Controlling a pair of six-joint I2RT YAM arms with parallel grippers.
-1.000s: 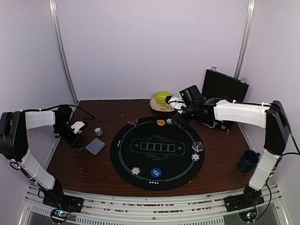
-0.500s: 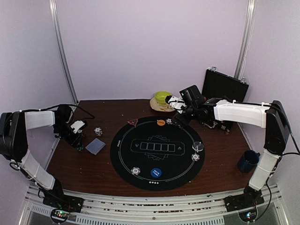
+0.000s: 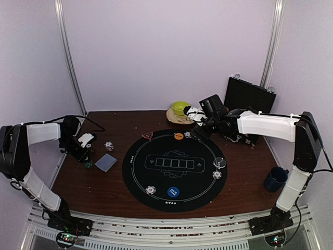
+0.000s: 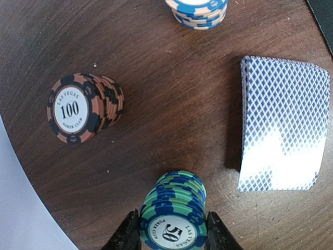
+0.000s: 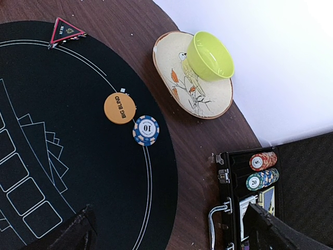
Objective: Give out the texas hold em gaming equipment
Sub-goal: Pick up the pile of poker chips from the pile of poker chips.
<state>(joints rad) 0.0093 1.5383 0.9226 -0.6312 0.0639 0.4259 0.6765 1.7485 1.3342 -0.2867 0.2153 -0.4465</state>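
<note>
– Since you ask how far along this is, start at the near rim of your round black felt mat [image 3: 136,172]. A blue round disc [image 3: 173,192] sits there with a pale edge-striped chip [image 3: 150,190] just to its left. Another striped chip [image 3: 217,174] and a clear disc [image 3: 220,162] lie at the right rim. Those seats look served.

– Further back, off the mat on your left, your left gripper [image 4: 171,238] has its fingers pinched against the sides of the green-and-blue "50" chip stack [image 4: 174,208]. That stack stands on the brown wooden table [image 4: 156,67]. The orange-and-black "100" stack [image 4: 78,108] and a blue-and-white stack [image 4: 197,10] stand apart, untouched.

– The grey-blue lattice-backed deck of cards [image 4: 281,130] lies whole beside them. The card boxes printed mid-mat are bare, so I judge no dealing is done.

– At the far rim you have the red triangle marker [image 5: 66,31], the orange "BIG BLIND" disc [image 5: 119,108] and, just beside it, a blue-and-white "10" chip [image 5: 145,130]. Your right gripper [image 5: 179,232] hangs there, fingers spread wide, holding nothing.

– Beyond it, the open black case [image 5: 237,172] holds more chips. Roughly midway, I'd say: the markers are out, and the stacks and cards are left.
</note>
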